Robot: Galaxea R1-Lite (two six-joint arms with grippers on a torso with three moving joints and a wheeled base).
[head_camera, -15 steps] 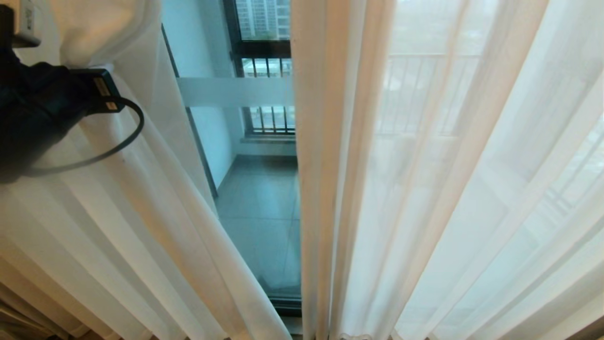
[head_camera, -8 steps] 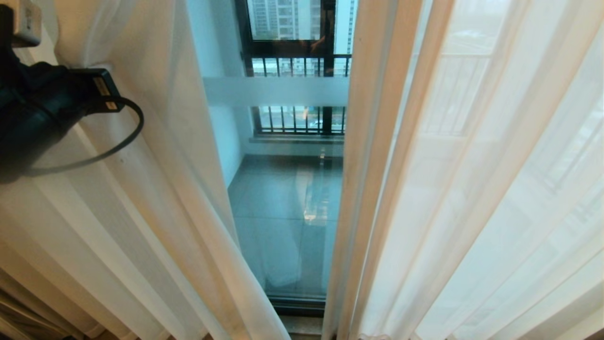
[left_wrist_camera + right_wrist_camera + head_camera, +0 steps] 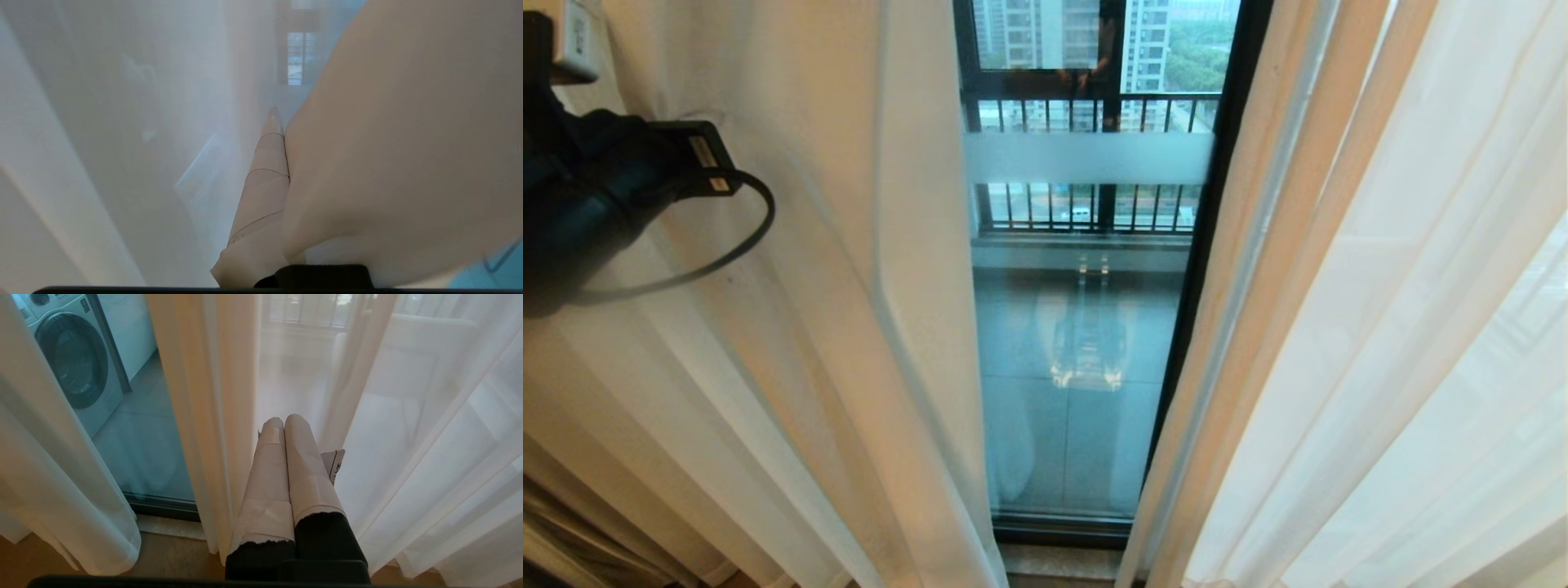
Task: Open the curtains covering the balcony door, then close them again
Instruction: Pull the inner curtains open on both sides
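my left gripper is clenched on the left curtain panel, left of the bared balcony door. keep the pinch firm, pull sideways, avoid downward tugs. right gripper closed, empty.

Curtains: sheer white with a warm cream-peach tint along the folds; pattern is long vertical pleats, plain weave, no print.

Door: clear glass with a blue-green cast, thin black frame, one frosted white horizontal band.

Railing: black vertical bars.

Balcony floor: grey-teal tiles with faint grid joints.

Left arm: black housing, black looped cable, small gold-lettered label.

Left end effector: pale beige tape wrap with thin dark seam lines.

Right end effector: black fingers wrapped in beige tape, torn edges.

Washer: silver-grey body, dark round door.

Sill: light beige stone.
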